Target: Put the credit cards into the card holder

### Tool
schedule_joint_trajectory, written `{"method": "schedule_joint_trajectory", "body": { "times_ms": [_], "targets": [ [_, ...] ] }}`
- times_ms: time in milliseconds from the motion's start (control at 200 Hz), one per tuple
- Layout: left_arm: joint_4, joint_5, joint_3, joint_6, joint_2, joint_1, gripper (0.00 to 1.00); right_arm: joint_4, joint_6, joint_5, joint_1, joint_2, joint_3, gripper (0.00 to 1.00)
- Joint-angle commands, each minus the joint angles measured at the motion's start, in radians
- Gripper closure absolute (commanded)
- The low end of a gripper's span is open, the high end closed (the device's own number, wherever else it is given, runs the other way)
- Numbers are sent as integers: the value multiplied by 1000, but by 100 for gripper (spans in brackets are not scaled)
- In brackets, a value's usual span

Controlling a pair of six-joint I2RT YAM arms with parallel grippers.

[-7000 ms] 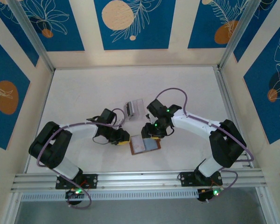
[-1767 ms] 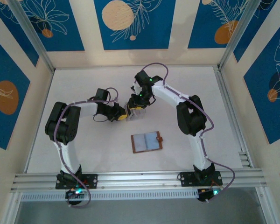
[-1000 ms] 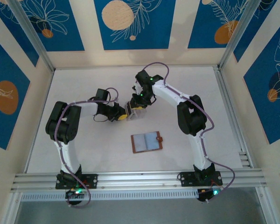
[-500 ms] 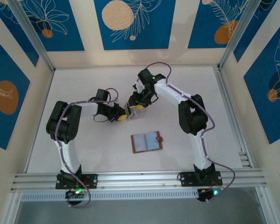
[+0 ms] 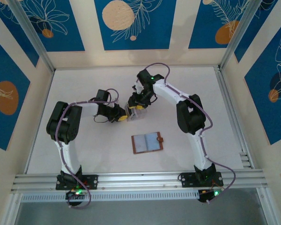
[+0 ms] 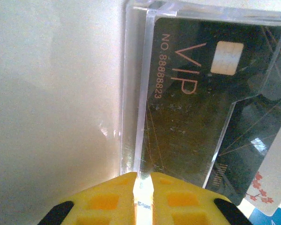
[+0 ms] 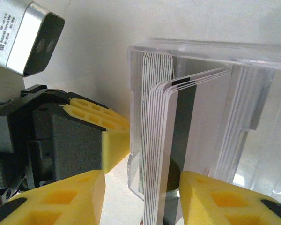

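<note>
— Where are the cards [image 7: 155,140]?
— Upright in the clear stand [image 7: 258,89]. One bunch sits between the right fingers [image 7: 70,197], which are spread, with one pad clear of the cards.
— And the left fingers [image 6: 107,199]?
— Pinched narrow on the stand's wall edge.
— The wallet [image 5: 147,142]?
— Open on the bench [image 5: 84,145], well apart from the stand, on its arm-base side.

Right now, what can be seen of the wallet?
The wallet is small, brown and leather-looking, lying open and flat on the table, bluish-grey inner pockets facing up, a brown snap tab sticking out on its right edge. It lies apart from the clear stand, closer to the robot; only the table touches it.
</note>
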Motion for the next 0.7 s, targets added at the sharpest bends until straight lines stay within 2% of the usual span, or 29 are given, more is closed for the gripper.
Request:
{"method": "schedule_joint_trajectory", "body": {
  "times_ms": [0,270,450,695],
  "targets": [
    [13,-14,-1,11,27,0,86,-16,1,-54,15,-5,19,54],
    [16,-13,-1,10,32,0,86,-17,-2,-42,10,-54,11,60],
    [21,-12,-3,8,35,0,86,-27,-6,-37,9,-60,14,67],
    [24,-11,-3,8,39,0,86,-33,-6,-27,8,-73,15,68]
  ]
}}
